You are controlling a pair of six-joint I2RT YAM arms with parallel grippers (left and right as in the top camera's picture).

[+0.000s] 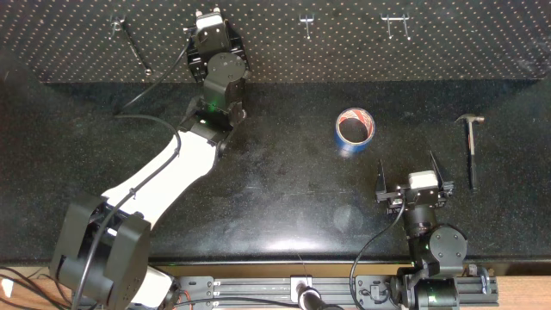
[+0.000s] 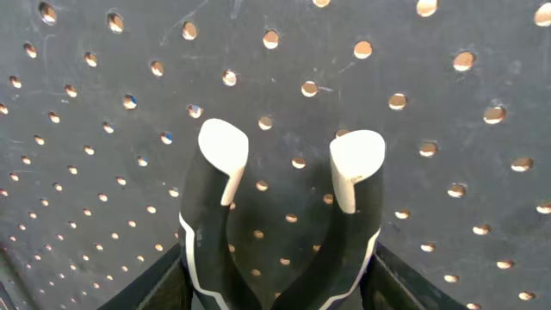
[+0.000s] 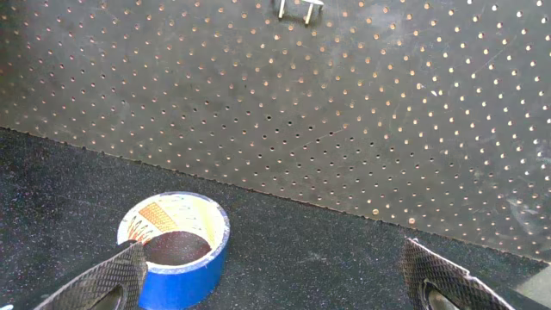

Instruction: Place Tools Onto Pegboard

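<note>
On the dark, perforated pegboard a slim metal wrench hangs tilted, at 9 o'clock from the left fingers. These grip a tool whose black, curved handles with smooth white tips are partly spread close to the board's holes. Further along the board are a small wire hook and a second hook. On the matte, speckled black tabletop a round blue tape roll lies flat at 11 o'clock from the right fingers. Those are cross-hatched, spread wide and empty, with the roll just ahead of one of them. A metal-headed hammer lies at 2 o'clock from them, its head toward 12.
</note>
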